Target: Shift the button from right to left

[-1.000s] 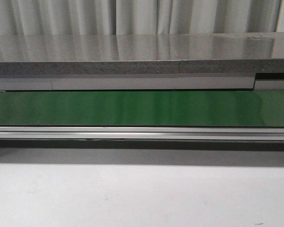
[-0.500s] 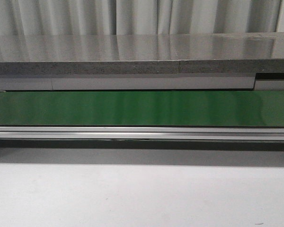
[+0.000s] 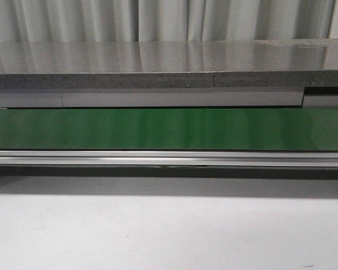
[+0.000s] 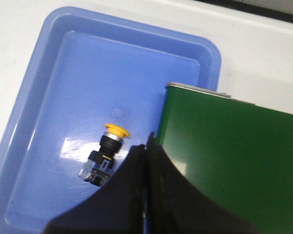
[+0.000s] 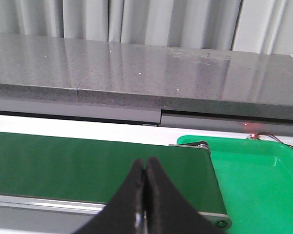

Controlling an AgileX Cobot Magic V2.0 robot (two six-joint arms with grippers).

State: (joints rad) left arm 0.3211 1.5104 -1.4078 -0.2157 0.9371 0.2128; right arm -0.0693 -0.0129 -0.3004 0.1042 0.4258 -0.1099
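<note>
The button (image 4: 104,155), yellow cap on a black body, lies on its side inside a blue tray (image 4: 49,63) in the left wrist view. My left gripper (image 4: 147,141) is shut and empty, above the tray's edge beside the button and next to the end of the green conveyor belt (image 4: 234,161). In the right wrist view my right gripper (image 5: 145,168) is also shut with nothing in it, over the belt (image 5: 63,163) near its other end. The front view shows only the belt (image 3: 169,128); neither gripper nor the button appears there.
A bright green tray (image 5: 256,180) sits past the belt's end by the right gripper, with a roller (image 5: 200,145) at the belt end. A grey stone ledge (image 3: 169,62) runs behind the belt, curtains behind it. White tabletop (image 3: 169,236) lies in front.
</note>
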